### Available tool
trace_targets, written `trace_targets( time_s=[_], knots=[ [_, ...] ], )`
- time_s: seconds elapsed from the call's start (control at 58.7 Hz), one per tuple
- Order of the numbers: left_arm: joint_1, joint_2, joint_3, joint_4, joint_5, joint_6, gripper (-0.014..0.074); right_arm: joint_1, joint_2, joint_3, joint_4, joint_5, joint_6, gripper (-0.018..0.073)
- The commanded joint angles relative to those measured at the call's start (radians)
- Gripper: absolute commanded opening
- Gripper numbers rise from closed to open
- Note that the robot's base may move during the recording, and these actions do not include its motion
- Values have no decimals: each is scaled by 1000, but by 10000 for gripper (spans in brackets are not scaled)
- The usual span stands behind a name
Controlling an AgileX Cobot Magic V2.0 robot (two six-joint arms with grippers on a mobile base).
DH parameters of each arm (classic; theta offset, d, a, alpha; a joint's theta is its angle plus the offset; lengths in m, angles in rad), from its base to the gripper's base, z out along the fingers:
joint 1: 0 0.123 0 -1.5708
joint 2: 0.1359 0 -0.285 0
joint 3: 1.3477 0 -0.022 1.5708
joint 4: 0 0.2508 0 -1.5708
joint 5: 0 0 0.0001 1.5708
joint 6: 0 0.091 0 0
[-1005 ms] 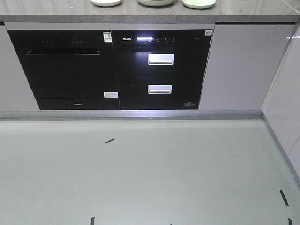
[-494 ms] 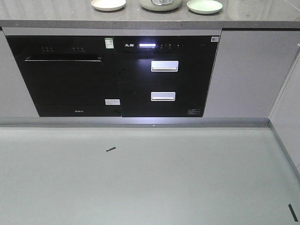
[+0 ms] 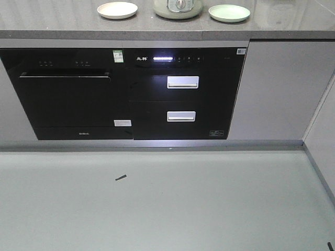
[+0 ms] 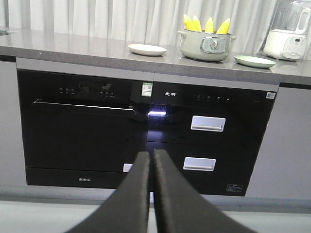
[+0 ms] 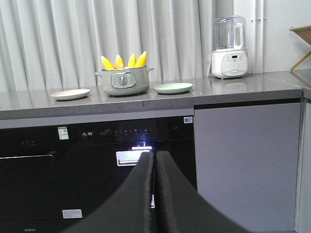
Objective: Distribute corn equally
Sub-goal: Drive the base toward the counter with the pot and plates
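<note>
Several yellow corn (image 4: 206,24) cobs stand upright, tips up, in a pale green pot (image 4: 206,44) on the grey countertop; they also show in the right wrist view as corn (image 5: 124,61) in the pot (image 5: 124,82). A white plate (image 4: 146,49) lies left of the pot and a green plate (image 4: 254,60) right of it. My left gripper (image 4: 151,155) is shut on nothing, low in front of the black appliances and well short of the counter. My right gripper (image 5: 154,156) is likewise shut and empty. In the front view only the pot's base (image 3: 178,8) shows; the corn is cut off.
Under the countertop (image 3: 63,26) sit a black oven (image 3: 68,99) and two drawers with silver handles (image 3: 182,82). A white blender (image 5: 229,48) stands at the counter's right, with a wooden rack (image 5: 302,34) beyond it. Grey floor (image 3: 157,209) with tape marks lies before the cabinets, and a side cabinet (image 3: 322,130) stands on the right.
In the front view the counter, plates and appliances have slid down the frame and grown slightly; more countertop shows. The floor tape mark moved lower.
</note>
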Motion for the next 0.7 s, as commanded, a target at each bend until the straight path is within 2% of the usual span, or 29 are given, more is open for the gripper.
trace_targets(
  time_s=[0.0,0.682],
  knots=[
    [-1,6,-23,-1,-74,-8,-6,-4,-7,18,-9,-74,0,-2],
    [-1,6,-23,-1,-74,-8,-6,-4,-7,18,-9,-74,0,-2]
  ],
)
